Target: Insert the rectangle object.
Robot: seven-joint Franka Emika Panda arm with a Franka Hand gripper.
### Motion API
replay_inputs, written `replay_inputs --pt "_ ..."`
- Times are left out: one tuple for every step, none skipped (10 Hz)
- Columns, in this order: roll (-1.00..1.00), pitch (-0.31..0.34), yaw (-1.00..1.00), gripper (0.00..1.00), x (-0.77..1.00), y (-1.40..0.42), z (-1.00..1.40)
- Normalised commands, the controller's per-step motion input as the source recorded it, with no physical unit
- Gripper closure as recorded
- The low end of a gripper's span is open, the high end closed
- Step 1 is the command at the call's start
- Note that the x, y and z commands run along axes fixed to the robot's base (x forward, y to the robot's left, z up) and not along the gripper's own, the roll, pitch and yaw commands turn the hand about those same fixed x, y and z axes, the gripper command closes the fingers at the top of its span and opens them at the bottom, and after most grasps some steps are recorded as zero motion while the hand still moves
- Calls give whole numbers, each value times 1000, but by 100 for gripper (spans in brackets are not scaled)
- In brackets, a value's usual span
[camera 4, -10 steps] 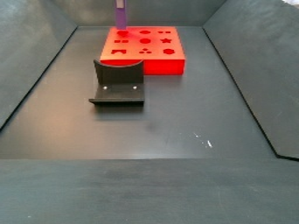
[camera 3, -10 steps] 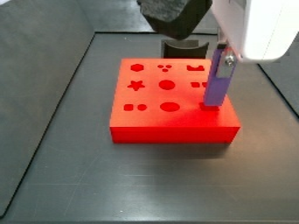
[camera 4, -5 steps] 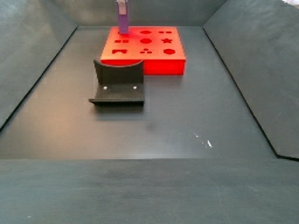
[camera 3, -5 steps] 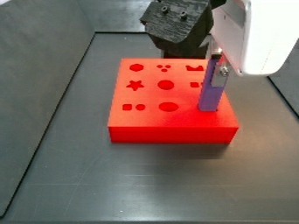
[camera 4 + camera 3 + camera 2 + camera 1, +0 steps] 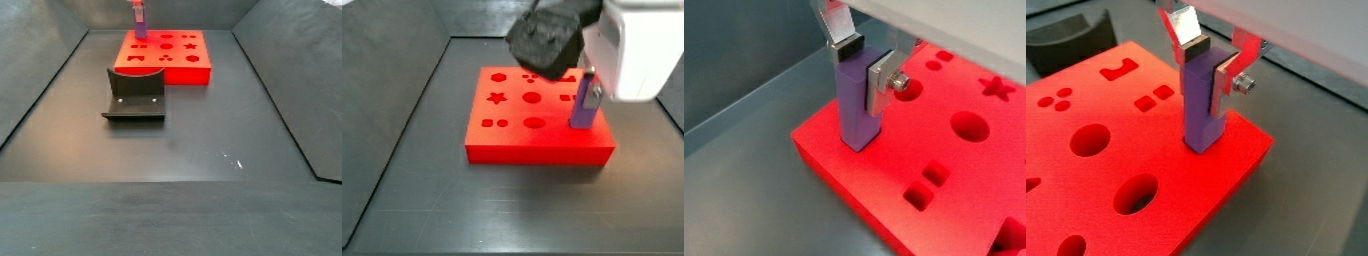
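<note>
The rectangle object (image 5: 1203, 110), a slim purple-blue bar, stands upright with its lower end in a hole near a corner of the red block (image 5: 1106, 140). My gripper (image 5: 1209, 65) is shut on the bar's upper part, one silver finger on each side. Both wrist views show this; the bar (image 5: 858, 110), gripper (image 5: 865, 62) and block (image 5: 951, 160) are close up. In a side view the bar (image 5: 584, 108) sits at the block's (image 5: 529, 138) right edge under the gripper (image 5: 589, 82). In a side view the bar (image 5: 136, 18) rises from the block's (image 5: 167, 62) far left corner.
The dark fixture (image 5: 135, 95) stands on the floor just in front of the red block, also partly seen in a wrist view (image 5: 1066, 35). The block has several other shaped holes. Dark tray walls surround the floor (image 5: 187, 160).
The gripper has moved down with the bar. Less of the bar shows above the red block now, and its lower end sits deeper at the block's corner.
</note>
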Motion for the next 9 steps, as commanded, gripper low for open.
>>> replay_inputs --pt "203 126 -100 100 203 -100 -183" --pt "194 127 -114 100 223 -74 -209" --pt "199 131 -114 100 203 -46 -263" --pt "170 131 -71 100 211 0 -354" --pt "179 116 -34 100 157 0 -471" --pt "196 101 -20 100 137 0 -557" --pt "181 70 -3 100 71 0 -489" --pt "46 16 -6 100 9 6 -80" --pt "0 0 0 100 0 0 0"
